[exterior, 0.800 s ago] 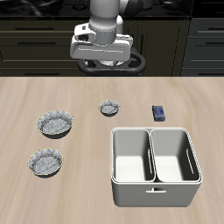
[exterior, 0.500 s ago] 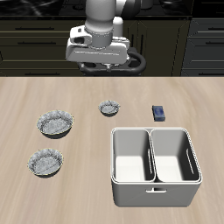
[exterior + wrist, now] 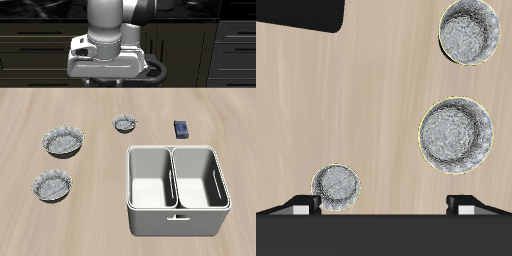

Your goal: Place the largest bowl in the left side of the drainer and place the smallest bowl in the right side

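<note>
Three bowls sit on the table (image 3: 100, 215), all outside the drainer (image 3: 177, 208). Starting at the bowl end: the pale speckled bowl (image 3: 52, 185) is nearest the front edge, shallow inside. Just behind it, w/ a gap, you've got the largest bowl (image 3: 62, 141), crinkly rim, darker and deeper inside. From the wrist cam the largest bowl (image 3: 455, 135) shows its deep centre, and the speckled one (image 3: 469, 31) lies beyond it, apart.

Next along, farther back, is the smallest bowl (image 3: 125, 123), upright, approx half as wide as the other two, well apart from both. The wrist cam has the smallest bowl (image 3: 335, 186) close by one fingertip (image 3: 301, 203), not touching it.

Your gripper (image 3: 384, 205) hangs high over the table's back part, above and behind the smallest bowl. Its jaws stand wide apart w/ nothing between them; the ext. cam doesn't show the fingers clearly, so go by the wrist cam.

Past the smallest bowl, a small dark blue block (image 3: 181, 128) lies on the table, just behind the drainer's back wall, not touching it.

Last, the drainer: light grey tub near the front edge, two equal deep sides, slot handle facing front. The largest bowl isn't in its left side yet and the smallest isn't in its right.
</note>
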